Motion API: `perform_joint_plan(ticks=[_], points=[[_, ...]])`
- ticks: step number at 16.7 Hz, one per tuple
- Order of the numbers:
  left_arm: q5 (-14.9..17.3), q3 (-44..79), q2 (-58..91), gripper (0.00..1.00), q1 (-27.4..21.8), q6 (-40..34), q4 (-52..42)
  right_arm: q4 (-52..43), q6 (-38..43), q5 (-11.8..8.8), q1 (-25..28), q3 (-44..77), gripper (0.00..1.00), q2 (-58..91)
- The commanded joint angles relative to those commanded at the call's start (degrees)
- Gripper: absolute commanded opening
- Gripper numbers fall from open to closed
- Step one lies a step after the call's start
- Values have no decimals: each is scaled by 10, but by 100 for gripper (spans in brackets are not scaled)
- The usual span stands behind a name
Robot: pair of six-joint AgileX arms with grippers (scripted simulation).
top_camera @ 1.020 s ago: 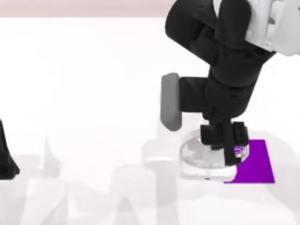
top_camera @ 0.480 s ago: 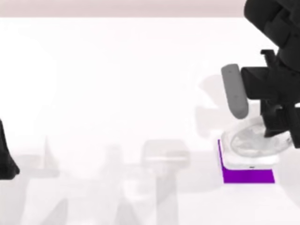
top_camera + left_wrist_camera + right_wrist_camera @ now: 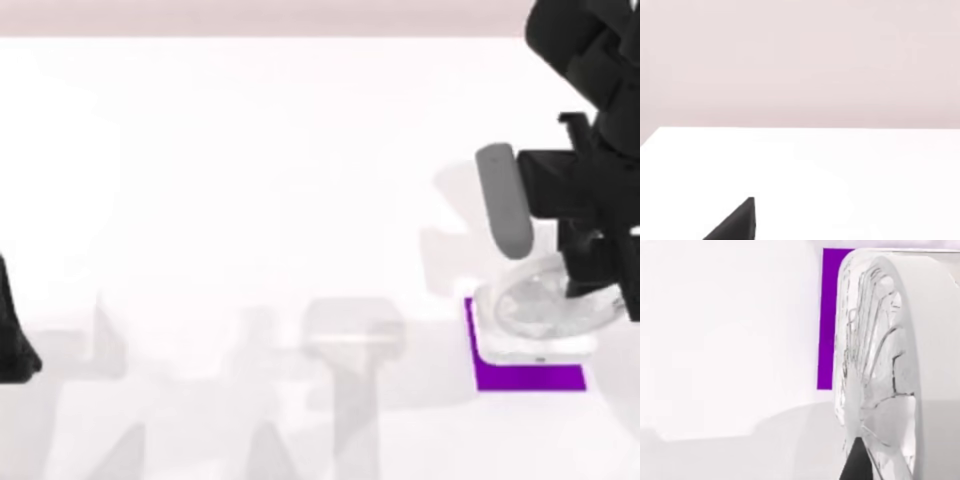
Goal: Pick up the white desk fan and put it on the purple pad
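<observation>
Already the white desk fan (image 3: 535, 315) is held clenched in the right pincer (image 3: 585, 285) directly over the purple pad (image 3: 530, 377), overlapping all but the pad's near and left edges, so only lowering is judged needed.

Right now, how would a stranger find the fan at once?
Look at the table's right side in the top view, where the right gripper hangs. Below it lies the purple pad. The fan sits over it: white, almost see-through, with a round wire grille.

A rendered simulation: bare white table (image 3: 250, 180) against a blank pinkish backdrop (image 3: 800, 60), no room furnishings.
</observation>
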Motion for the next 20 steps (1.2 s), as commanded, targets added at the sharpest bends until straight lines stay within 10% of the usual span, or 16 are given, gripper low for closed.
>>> perform_joint_plan(ticks=[9, 20], points=[[0, 0, 0, 100, 0, 0, 0, 61, -3, -1, -2, -54, 0, 3], [0, 0, 0, 100, 0, 0, 0, 61, -3, -1, -2, -54, 83, 3]])
